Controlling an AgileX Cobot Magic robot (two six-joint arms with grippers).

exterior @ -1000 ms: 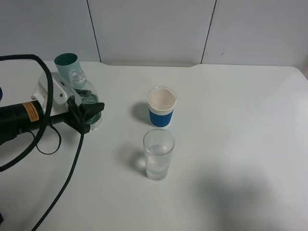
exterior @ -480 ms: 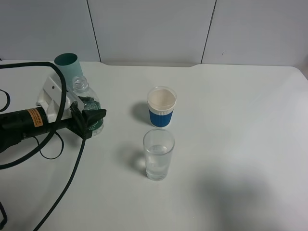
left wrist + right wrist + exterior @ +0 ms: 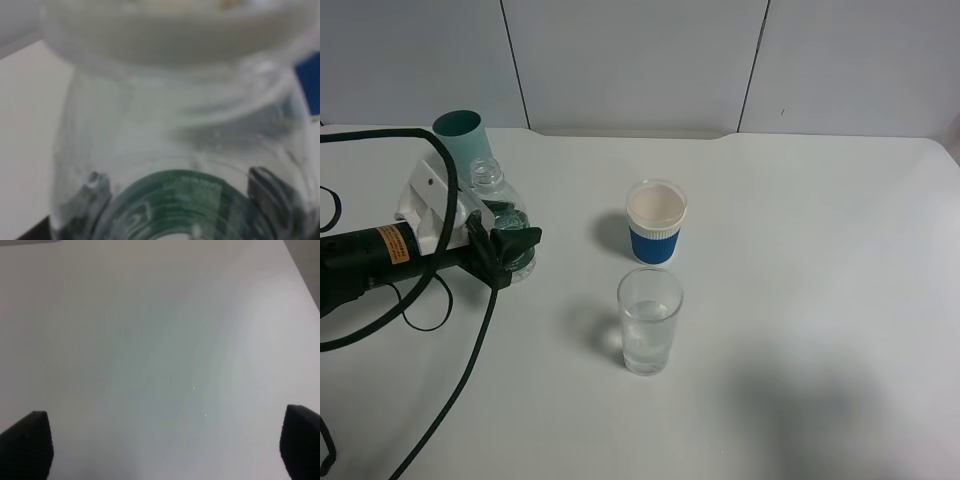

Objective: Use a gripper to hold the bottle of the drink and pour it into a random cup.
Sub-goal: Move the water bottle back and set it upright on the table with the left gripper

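Best to ease the bulky black handheld gripper (image 3: 505, 243) straight back, fingers loosening around the small clear green-labelled bottle (image 3: 498, 205), without tipping it; right fingers spread, empty.

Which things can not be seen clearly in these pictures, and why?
- Bottle: its lower body is hidden by the left end effector in the high view; blurred in the left wrist view.
- Teal tumbler: its base is hidden behind the bottle.
- Right end effector: only two dark tips show, cut off by the edge.

White table (image 3: 800, 220); glass (image 3: 649, 334), paper cup (image 3: 656, 222), bottle (image 3: 498, 222), tumbler (image 3: 459, 138).
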